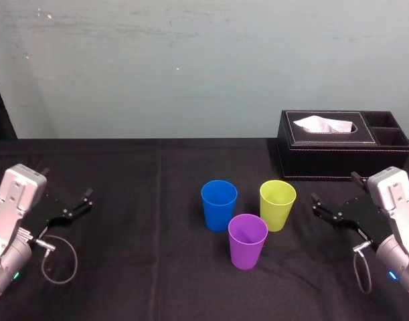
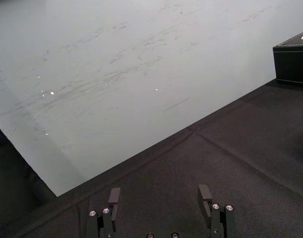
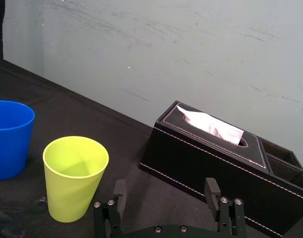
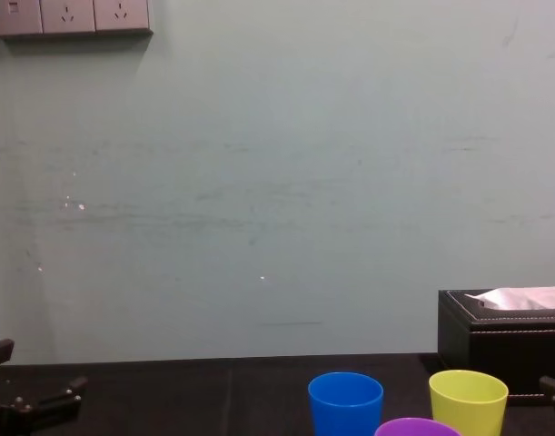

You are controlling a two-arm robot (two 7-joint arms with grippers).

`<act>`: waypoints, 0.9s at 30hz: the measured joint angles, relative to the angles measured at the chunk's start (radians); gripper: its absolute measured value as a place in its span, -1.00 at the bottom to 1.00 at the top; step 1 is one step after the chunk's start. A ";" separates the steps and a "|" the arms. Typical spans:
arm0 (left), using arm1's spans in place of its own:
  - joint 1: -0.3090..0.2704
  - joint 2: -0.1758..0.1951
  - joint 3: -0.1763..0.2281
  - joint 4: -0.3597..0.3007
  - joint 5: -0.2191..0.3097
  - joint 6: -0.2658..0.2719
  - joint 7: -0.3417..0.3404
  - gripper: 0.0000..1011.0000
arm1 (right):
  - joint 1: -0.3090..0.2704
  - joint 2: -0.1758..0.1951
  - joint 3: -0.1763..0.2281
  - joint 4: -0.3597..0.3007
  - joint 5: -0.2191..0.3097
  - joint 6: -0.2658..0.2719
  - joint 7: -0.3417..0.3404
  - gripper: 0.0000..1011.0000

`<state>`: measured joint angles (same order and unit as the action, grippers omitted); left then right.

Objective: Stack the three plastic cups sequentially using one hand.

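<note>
Right gripper [image 1: 333,187] jaws apart, empty, right of yellow-green cup [image 1: 278,204]; blue cup [image 1: 219,204] beside it, purple cup [image 1: 248,241] in front, none stacked. Risk: neighbours (tightly clustered) could be knocked over by wide jaws on approach. Left gripper [image 1: 68,182] parked, jaws apart, far left.

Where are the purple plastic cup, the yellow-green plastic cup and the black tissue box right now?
small tapered purple plastic cup [image 1: 248,251]: head view, on its front wall.
small tapered yellow-green plastic cup [image 3: 72,198]: right wrist view, on its outer wall.
black rectangular tissue box [image 1: 324,160]: head view, on its front face.
</note>
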<state>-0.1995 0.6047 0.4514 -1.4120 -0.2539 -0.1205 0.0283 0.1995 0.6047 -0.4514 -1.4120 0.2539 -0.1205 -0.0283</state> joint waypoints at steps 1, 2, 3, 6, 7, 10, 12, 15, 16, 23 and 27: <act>0.000 0.000 0.000 0.000 0.000 0.000 0.000 0.98 | 0.000 0.000 0.000 0.000 0.000 0.000 0.000 0.98; 0.000 0.000 0.000 0.000 0.000 0.000 0.000 0.98 | 0.000 0.000 0.000 0.000 0.000 0.000 0.000 0.98; 0.000 0.000 0.000 0.000 0.000 0.000 0.000 0.98 | 0.000 0.000 0.000 0.000 0.000 0.000 0.000 0.98; 0.000 0.000 0.000 0.000 0.000 0.000 0.000 0.98 | 0.000 0.000 0.000 0.000 0.000 0.000 0.000 0.98; 0.000 0.000 0.000 0.000 0.000 0.000 0.000 0.98 | 0.000 0.000 0.000 0.000 0.000 0.000 0.000 0.98; 0.000 0.000 0.000 0.000 0.000 0.000 0.000 0.98 | 0.000 0.000 0.000 0.000 0.000 0.000 0.000 0.98; 0.000 0.000 0.000 0.000 0.000 0.000 0.000 0.98 | 0.000 0.000 0.000 0.000 0.000 0.000 0.000 0.98; 0.000 0.000 0.000 0.000 0.000 0.000 0.000 0.98 | -0.004 -0.002 0.007 -0.001 0.001 0.000 0.004 0.98; 0.000 0.000 0.000 0.000 0.000 0.000 0.000 0.98 | -0.004 -0.002 0.007 -0.001 0.001 0.000 0.004 0.98; 0.000 0.000 0.000 0.000 0.000 0.000 0.000 0.98 | -0.025 -0.006 0.045 -0.029 0.049 0.039 0.054 0.98; 0.000 0.000 0.000 0.000 0.000 0.000 0.000 0.98 | -0.046 -0.001 0.071 -0.064 0.093 0.094 0.090 0.98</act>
<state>-0.1995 0.6047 0.4514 -1.4120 -0.2539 -0.1205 0.0283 0.1540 0.6038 -0.3807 -1.4757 0.3471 -0.0265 0.0616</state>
